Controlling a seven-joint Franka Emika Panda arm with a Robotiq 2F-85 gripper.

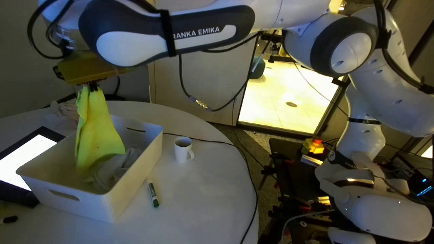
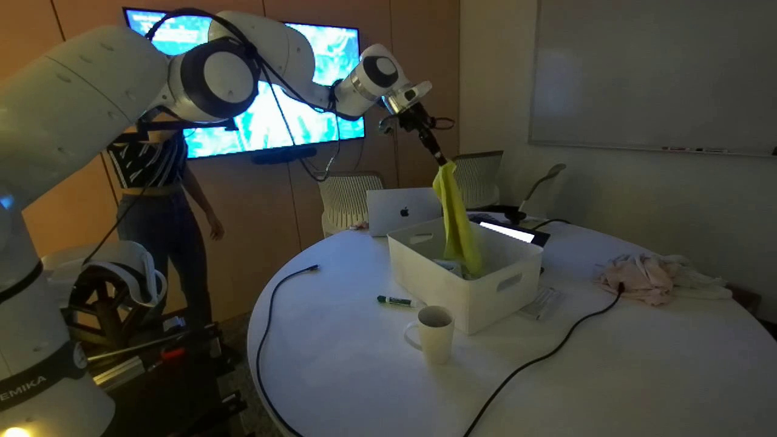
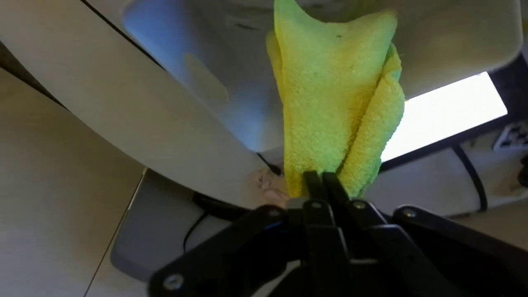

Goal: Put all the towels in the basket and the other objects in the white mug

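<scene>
1. At the jaws: pinching the top of a yellow towel (image 3: 336, 103); holding it hanging into the white basket (image 1: 91, 205), lower end below the rim.
2. Done, judging by layout: one grey-white towel (image 1: 118, 166) in the basket.
3. Left, as judged: letting go of the yellow towel; moving the pink-and-white cloth bundle (image 2: 643, 278), likely towels, from the round table (image 2: 340, 364).
4. Also left: putting the green-capped marker (image 1: 153, 195), lying beside the basket, into the upright white mug (image 1: 181, 151).
5. Found marker and mug in both exterior views; not in the wrist view.
6. Found only in an exterior view: Apple laptop (image 2: 403, 212), behind the basket. In the wrist view, just part of the cloth bundle.
</scene>
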